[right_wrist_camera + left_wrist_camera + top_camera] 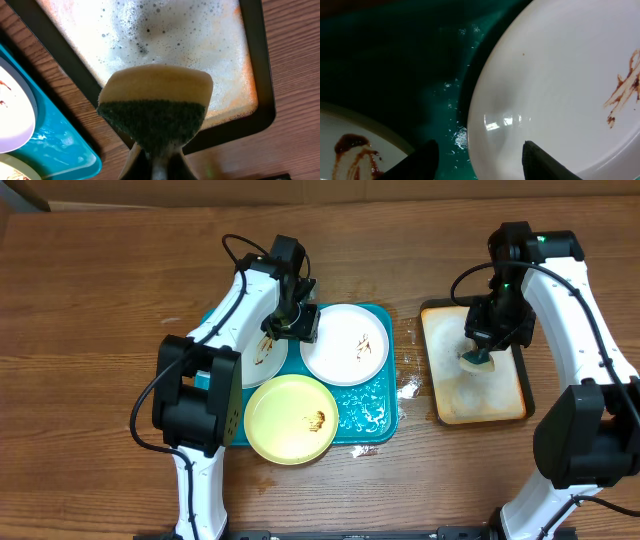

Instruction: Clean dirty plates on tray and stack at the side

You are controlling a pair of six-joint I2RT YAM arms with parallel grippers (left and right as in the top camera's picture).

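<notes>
**Left fingers straddle a plate rim; right arm holds a sponge over the suds**

The teal tray [375, 415] lies left of the middle of the wooden tabletop [100, 300], wet and flecked with foam. It carries all three plates. One white plate [335, 355] with thin brown streaks sits in its far right corner. A second white plate [262, 365] with a thicker brown smear sits along its left edge, partly hidden under the left arm. The yellow-green plate [290, 418], with a small brown spot, overhangs the near edge.

The left gripper [292, 325] hangs low at the tray's far edge, between the two white plates. In the wrist view its fingers [545, 165] stand apart, one over the streaked plate, the other over bare wet tray, the rim between them.

To the right, apart from the teal tray, lies a black-rimmed tan tray [500, 400] filmed with soapy foam. Over its middle the right gripper [480, 345] is clamped on a yellow sponge [155, 105] with a dark green scouring face. Suds [408, 390] dot the tabletop between the two trays.
</notes>
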